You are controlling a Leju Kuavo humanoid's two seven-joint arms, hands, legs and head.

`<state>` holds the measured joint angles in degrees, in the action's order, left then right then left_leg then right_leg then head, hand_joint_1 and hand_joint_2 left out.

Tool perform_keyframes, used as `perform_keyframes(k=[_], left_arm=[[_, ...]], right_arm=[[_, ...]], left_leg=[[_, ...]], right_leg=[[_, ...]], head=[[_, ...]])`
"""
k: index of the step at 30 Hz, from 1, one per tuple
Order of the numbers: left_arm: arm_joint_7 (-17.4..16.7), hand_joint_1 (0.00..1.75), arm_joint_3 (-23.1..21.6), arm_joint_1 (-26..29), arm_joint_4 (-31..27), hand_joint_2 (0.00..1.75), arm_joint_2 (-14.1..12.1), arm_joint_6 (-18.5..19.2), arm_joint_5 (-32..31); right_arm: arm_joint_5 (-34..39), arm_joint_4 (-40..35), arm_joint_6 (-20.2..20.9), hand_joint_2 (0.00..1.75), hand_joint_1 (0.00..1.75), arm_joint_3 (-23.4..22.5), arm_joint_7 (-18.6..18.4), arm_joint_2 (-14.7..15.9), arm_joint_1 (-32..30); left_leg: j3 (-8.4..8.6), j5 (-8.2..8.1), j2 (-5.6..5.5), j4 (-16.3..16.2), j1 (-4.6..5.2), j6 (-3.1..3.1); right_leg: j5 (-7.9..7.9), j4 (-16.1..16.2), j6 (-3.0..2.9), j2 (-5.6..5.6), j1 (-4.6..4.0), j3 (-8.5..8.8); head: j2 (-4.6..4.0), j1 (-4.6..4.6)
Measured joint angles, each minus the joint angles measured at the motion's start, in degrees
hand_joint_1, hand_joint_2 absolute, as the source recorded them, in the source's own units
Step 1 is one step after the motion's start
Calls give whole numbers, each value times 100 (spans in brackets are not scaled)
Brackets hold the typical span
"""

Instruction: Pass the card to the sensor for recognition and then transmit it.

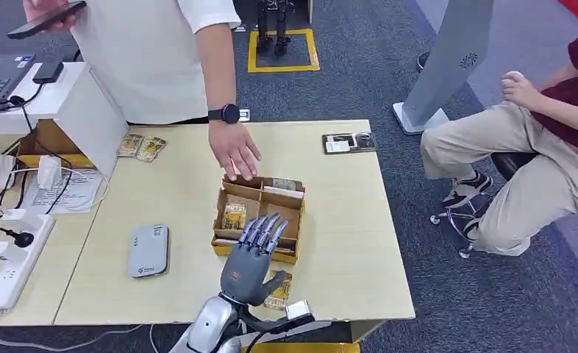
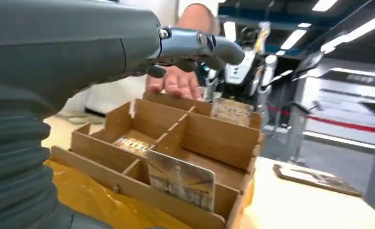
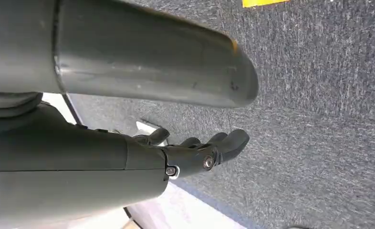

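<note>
Cards [image 1: 234, 215] stand in the compartments of a cardboard box [image 1: 223, 198] near the middle of the table [image 1: 345, 220], and one card [image 1: 279, 289] lies on the table beside the left hand [image 1: 253, 257]. Left hand hovers over the box's near edge, fingers extended and apart, holding nothing. Right hand [image 3: 200, 155] hangs over the carpet with fingers extended, empty; a person's hand [image 1: 234, 151] touches the box's far edge.

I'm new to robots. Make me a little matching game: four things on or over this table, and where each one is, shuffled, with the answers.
Things:
1. grey reader
2. left robot hand
3. person's hand
4. power strip

Places:
A. over the box's near edge
B. far left edge of the table
C. at the box's far side
D. flat on the table, left of the box

Pairs: 1-D, 2-A, 3-C, 4-B
</note>
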<state>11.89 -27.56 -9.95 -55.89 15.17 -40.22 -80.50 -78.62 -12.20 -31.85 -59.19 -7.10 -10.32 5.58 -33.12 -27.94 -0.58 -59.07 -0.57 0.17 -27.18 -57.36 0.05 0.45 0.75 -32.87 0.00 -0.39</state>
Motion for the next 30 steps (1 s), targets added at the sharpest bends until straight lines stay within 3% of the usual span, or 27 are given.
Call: perform_keyframes(k=[12,30], left_arm=[[221,0,-337,-130,197,175,-7,0,129],[-415,0,-494,-243,348,175,-2,0,-87]], right_arm=[[-9,0,55,0,0,50,0,2,13],[63,0,46,0,0,96,-7,2,24]], left_leg=[[-1,0,-1,0,0,0],[-2,0,-2,0,0,0]], right_leg=[[0,0,0,0,0,0],[0,0,0,-1,0,1]], head=[[0,0],[0,0]])
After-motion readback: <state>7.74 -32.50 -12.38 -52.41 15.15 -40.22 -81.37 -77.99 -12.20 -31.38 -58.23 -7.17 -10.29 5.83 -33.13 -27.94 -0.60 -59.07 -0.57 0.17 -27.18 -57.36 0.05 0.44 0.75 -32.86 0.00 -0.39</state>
